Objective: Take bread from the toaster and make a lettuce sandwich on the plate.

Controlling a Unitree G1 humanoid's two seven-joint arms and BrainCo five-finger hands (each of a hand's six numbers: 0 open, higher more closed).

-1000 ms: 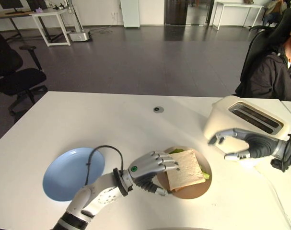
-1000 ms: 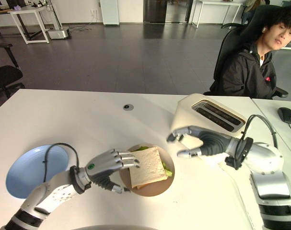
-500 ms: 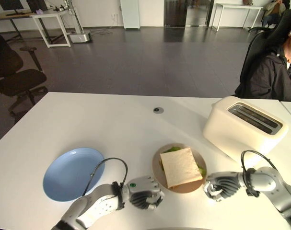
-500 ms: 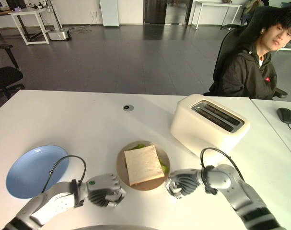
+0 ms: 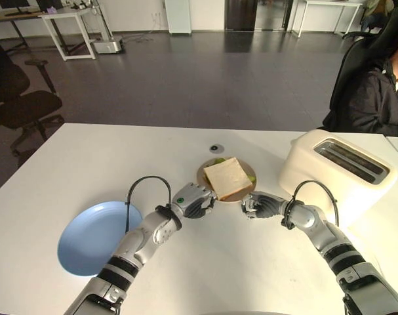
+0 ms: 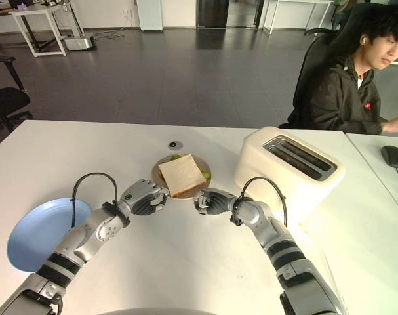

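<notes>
Sandwich [image 5: 227,177]: sits on the brown plate [image 5: 234,197], past the middle of the tabletop [image 5: 87,164] toward its far side. Shows a pale bread slice on top, with lettuce [image 5: 218,161] poking out at the far edge and at the right edge.

Left hand [image 5: 193,200]: rests low over the tabletop at the plate's near-left rim, just beside it; contact with the rim not determinable. Curled into a fist, with nothing held.

Right hand [image 5: 259,205]: rests at the plate's near-right side, just beside the rim. Likewise curled tight, with nothing held.

Toaster [image 5: 330,174]: stands upright to the right of the brown plate, apart from it, slots facing up.

Blue plate [image 5: 97,236]: lies near the tabletop's left front, well apart from the sandwich.
</notes>
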